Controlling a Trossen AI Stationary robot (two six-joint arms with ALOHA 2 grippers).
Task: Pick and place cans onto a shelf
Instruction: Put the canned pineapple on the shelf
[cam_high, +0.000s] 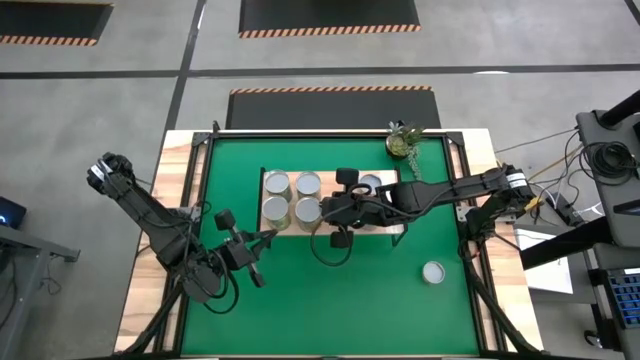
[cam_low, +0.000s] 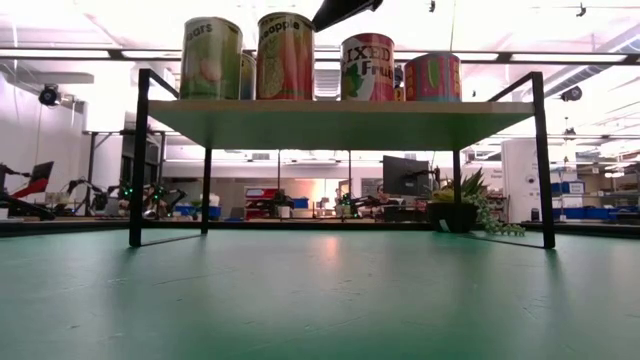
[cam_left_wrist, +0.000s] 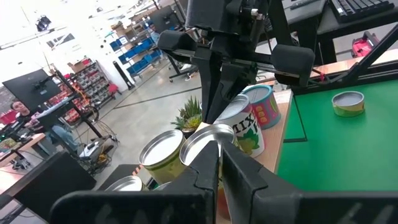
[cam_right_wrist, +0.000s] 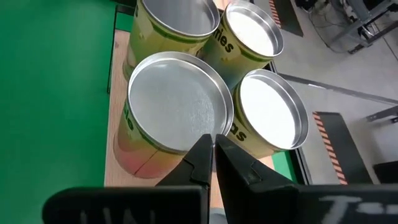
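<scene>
The shelf (cam_high: 392, 229) stands at the middle of the green mat, and several cans stand upright on its wood top (cam_low: 330, 115). One more can (cam_high: 433, 272) stands on the mat at the near right; it also shows in the left wrist view (cam_left_wrist: 348, 102). My right gripper (cam_right_wrist: 215, 146) reaches over the shelf from the right. It is shut, with its tips at the near rim of a silver-topped can (cam_right_wrist: 177, 106). My left gripper (cam_left_wrist: 219, 165) is shut and empty, near the shelf's near left corner (cam_high: 262, 245). My right gripper's shut fingertips (cam_right_wrist: 204, 144) stand at the rim (cam_right_wrist: 214, 127) of the nearest can on the shelf, slanting down from the table's right. I cannot tell whether they touch it. The can stands upright on the shelf.
A small potted plant (cam_high: 403, 142) stands at the mat's far right. The cans (cam_high: 291, 197) crowd the shelf's left half, and two more (cam_left_wrist: 255, 115) stand toward its right. Bare mat (cam_high: 330, 300) lies near the front edge.
</scene>
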